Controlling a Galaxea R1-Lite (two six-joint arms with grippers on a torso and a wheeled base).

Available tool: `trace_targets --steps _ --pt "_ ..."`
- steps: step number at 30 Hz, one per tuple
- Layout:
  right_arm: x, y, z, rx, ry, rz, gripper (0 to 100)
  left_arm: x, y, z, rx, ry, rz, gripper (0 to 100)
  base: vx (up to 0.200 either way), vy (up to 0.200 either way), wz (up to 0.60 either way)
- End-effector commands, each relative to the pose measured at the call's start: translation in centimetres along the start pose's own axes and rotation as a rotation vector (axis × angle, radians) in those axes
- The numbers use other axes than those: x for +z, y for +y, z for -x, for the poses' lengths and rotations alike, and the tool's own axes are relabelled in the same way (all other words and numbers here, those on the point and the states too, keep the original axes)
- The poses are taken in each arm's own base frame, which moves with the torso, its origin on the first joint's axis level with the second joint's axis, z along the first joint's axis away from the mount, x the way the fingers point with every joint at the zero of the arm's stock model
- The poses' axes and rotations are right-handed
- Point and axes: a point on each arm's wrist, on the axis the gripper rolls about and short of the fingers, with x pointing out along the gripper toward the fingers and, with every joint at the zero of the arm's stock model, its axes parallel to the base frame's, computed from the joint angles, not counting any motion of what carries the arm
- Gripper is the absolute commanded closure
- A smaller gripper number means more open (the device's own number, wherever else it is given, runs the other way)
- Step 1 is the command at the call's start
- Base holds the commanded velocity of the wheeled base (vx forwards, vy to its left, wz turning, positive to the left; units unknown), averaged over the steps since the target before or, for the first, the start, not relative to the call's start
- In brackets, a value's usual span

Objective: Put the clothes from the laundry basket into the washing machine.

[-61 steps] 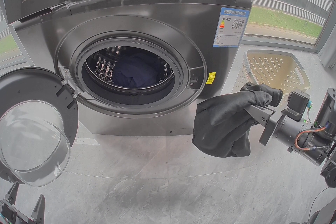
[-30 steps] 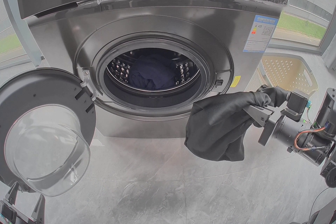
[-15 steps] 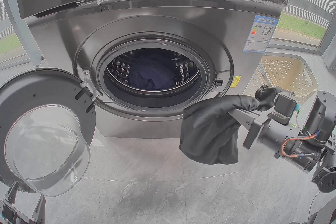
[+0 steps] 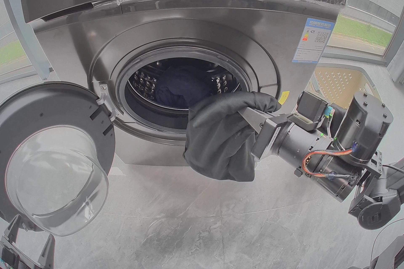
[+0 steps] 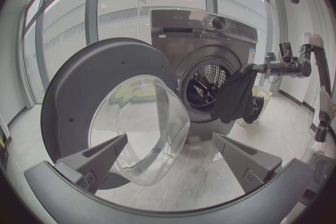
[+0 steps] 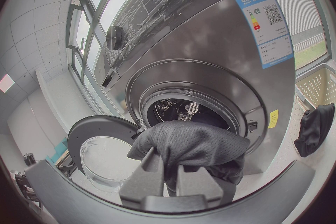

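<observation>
My right gripper [image 6: 170, 170] has swung left toward the washing machine [image 4: 269, 43] since a moment ago. Its fingers pinch tight on the black garment [image 4: 219, 143], which hangs just before the drum opening's [image 4: 168, 112] lower right rim. My left gripper [image 5: 168, 151], fingers spread wide and empty, sits low beside the open door [image 4: 54, 110].

Bright daylight through windows [image 5: 115, 7], fisheye-curved edges

The right gripper [image 4: 245, 113] swung the black garment [image 4: 219, 143] left, away from the basket [image 4: 341, 85], up to the washing machine [image 4: 210, 30] opening's near right rim.
</observation>
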Motion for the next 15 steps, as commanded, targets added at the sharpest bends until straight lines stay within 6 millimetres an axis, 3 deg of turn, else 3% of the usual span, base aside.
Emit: trace_targets --steps 1,2,3,6,7,9,15 --pt "-0.7 0.2 -1.1 0.011 0.004 0.001 100 5.2 0.0 1.5 -0.008 -0.233 0.036 0 0.0 0.0 0.0" --pt "-0.8 0.3 -1.6 0.023 -0.015 0.001 100 7.8 -0.1 1.3 -0.043 -0.234 0.023 0 0.0 0.0 0.0" --pt "-0.8 0.4 -2.0 0.03 -0.024 0.0 100 8.2 -0.1 0.8 -0.079 -0.198 0.014 0 0.0 0.0 0.0" --pt "-1.0 0.8 -3.1 0.057 -0.035 -0.004 100 6.9 -0.3 -1.6 -0.245 -0.011 0.024 0 0.0 0.0 0.0" --pt "-1.0 0.9 -3.2 0.059 -0.038 -0.002 100 6.9 -0.3 -1.6 -0.245 -0.011 0.024 0 0.0 0.0 0.0" --pt "-0.7 1.1 -3.8 0.099 -0.06 -0.009 100 6.1 -0.4 -4.1 -0.382 0.132 0.03 0 0.0 0.0 0.0" --pt "-0.6 0.9 -4.5 0.098 -0.097 -0.01 100 6.7 -0.5 -9.2 -0.523 0.217 0.024 0 0.0 0.0 0.0"
